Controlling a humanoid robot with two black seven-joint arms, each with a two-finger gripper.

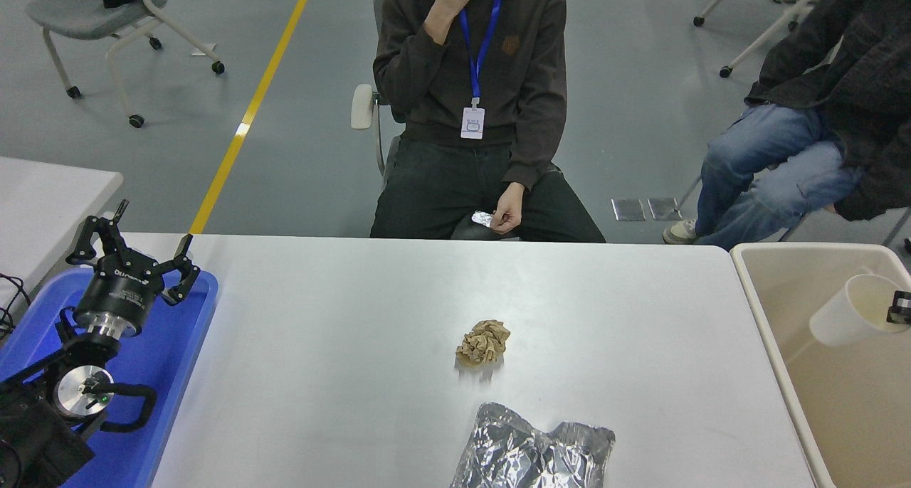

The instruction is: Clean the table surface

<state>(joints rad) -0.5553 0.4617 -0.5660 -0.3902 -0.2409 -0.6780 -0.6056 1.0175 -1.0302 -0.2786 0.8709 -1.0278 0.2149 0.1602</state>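
Observation:
The white table surface (320,346) fills the middle of the head view. A crumpled brown paper ball (484,342) lies at its centre. A crinkled silver foil bag (534,452) lies at the front edge, just below the ball. My right gripper (898,306) only shows a small black part at the right edge. It holds a tilted white paper cup (850,310) by its rim, above the inside of a beige bin (754,282). My left gripper (154,223) is open and empty, parked over the blue tray (178,374) at the lower left.
A person sits at the far side with a small foil scrap (484,219) in one hand. A second person sits at the top right. A smaller white table (43,189) stands at the left. The beige bin adjoins the table's right edge.

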